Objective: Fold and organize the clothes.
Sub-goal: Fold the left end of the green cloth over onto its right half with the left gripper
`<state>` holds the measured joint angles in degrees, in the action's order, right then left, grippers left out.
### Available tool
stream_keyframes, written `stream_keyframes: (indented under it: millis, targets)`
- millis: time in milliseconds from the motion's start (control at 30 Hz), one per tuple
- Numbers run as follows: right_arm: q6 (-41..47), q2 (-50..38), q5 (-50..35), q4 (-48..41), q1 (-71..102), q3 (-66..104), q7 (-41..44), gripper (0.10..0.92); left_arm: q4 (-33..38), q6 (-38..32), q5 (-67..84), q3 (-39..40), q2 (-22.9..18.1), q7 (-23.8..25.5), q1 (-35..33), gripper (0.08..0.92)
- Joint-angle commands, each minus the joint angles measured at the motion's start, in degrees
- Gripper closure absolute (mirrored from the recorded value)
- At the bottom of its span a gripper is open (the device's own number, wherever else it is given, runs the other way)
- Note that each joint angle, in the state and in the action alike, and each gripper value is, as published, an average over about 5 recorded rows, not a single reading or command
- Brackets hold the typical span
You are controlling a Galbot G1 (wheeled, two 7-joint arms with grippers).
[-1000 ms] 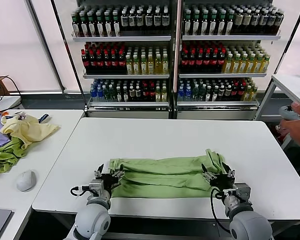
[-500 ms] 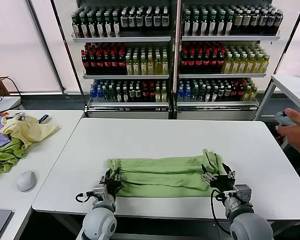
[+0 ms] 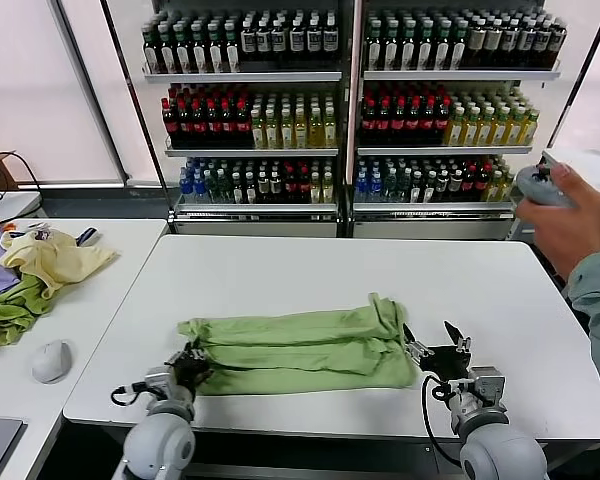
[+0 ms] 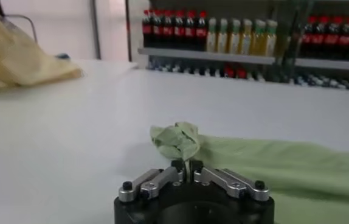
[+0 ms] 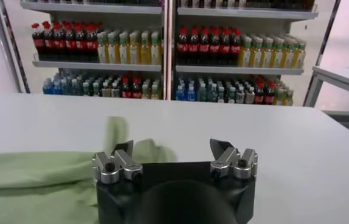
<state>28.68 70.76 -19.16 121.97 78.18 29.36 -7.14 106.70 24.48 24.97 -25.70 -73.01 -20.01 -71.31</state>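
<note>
The light green polo shirt [image 3: 295, 345] lies folded into a long band across the front of the white table [image 3: 340, 270]. My left gripper [image 3: 190, 365] is shut on the shirt's left end; in the left wrist view the cloth [image 4: 177, 141] bunches up between the closed fingertips of that gripper [image 4: 186, 165]. My right gripper [image 3: 435, 345] is open and empty just right of the shirt's right end, at the table's front edge. In the right wrist view its gripper [image 5: 171, 149] stands wide open with the shirt [image 5: 47, 179] off to one side.
A side table [image 3: 90, 310] on the left holds a pale yellow garment [image 3: 55, 258], purple and darker green cloth [image 3: 5, 310] and a grey mouse [image 3: 52, 360]. A person's hand [image 3: 565, 215] holds a controller at the right. Bottle shelves [image 3: 350, 100] stand behind.
My left gripper has pulled the shirt's left end leftward, sliding the whole shirt left. My right gripper has stayed open and now stands beside the shirt. The person's hand has risen.
</note>
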Motion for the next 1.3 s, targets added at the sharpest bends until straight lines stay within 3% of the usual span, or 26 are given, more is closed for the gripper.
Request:
stream_keyframes:
  millis: [33, 233, 500, 867, 1200, 1300]
  targets:
    - [-0.1, 0.0, 0.0, 0.0, -0.1, -0.2, 0.0, 0.203, 6.3, 0.5, 8.6, -15.8, 7.2, 4.2, 0.1, 0.875]
    - [-0.2, -0.1, 0.0, -0.1, -0.1, -0.4, 0.0, 0.203, 14.8, 1.8, 23.4, -14.9, 4.1, 4.5, -1.3, 0.875]
    - [-0.2, -0.5, 0.0, 0.1, -0.3, -0.4, 0.0, 0.203, 18.9, 1.5, 33.1, 1.2, -5.6, 3.4, -0.6, 0.875]
    - [-0.4, -0.8, -0.6, 0.1, -0.7, 0.0, 0.2, 0.203, 6.9, 0.7, 26.6, 16.4, -12.7, 1.9, 6.9, 0.875]
    - [-0.5, -1.1, -1.4, -0.1, -1.2, 0.6, 0.2, 0.203, -2.4, -0.1, 15.2, 23.1, -14.1, 3.7, 11.5, 0.866]
    - [-0.5, -1.1, -1.6, -0.2, -1.5, 0.7, 0.2, 0.203, -4.7, -1.0, 11.8, 23.9, -13.9, 5.0, 12.5, 0.810]
